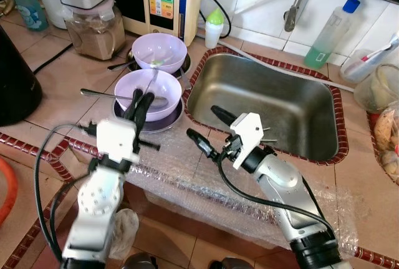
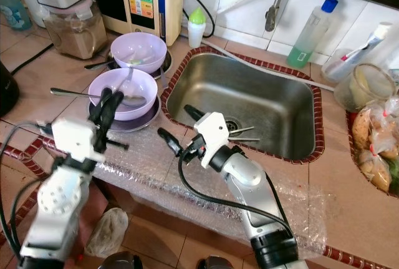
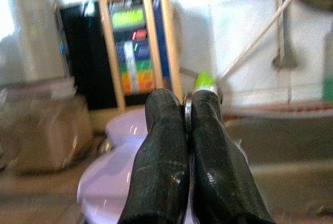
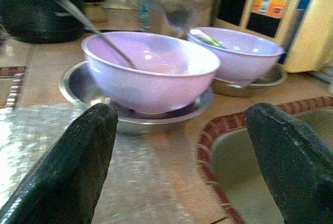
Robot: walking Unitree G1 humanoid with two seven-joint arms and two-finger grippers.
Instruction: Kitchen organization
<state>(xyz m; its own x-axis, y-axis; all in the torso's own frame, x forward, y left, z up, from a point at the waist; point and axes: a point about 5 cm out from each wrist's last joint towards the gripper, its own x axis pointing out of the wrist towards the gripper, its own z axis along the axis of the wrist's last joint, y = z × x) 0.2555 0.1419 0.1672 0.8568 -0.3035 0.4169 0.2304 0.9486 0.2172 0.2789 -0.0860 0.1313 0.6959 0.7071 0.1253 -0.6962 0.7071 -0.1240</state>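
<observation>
lilac bowls are stacked on steel plates beside the sink, unmoved. left gripper is pinched on a thin metal edge; right gripper is spread, empty. clearing is judged barely begun.

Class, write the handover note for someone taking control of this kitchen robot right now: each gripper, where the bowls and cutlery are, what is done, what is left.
Left gripper: fingers shut on a thin metal piece, over the near purple bowl; what the piece belongs to cannot be told.
Right gripper: open, empty, above the sink's near-left rim, facing the bowls.
Near purple bowl sits on a steel plate with a spoon in it. Far purple bowl stands behind it, also on a steel plate.
Done: some cutlery lies in the sink by the drain.
Left: both bowls, their plates and the spoon are not yet in the sink.
</observation>
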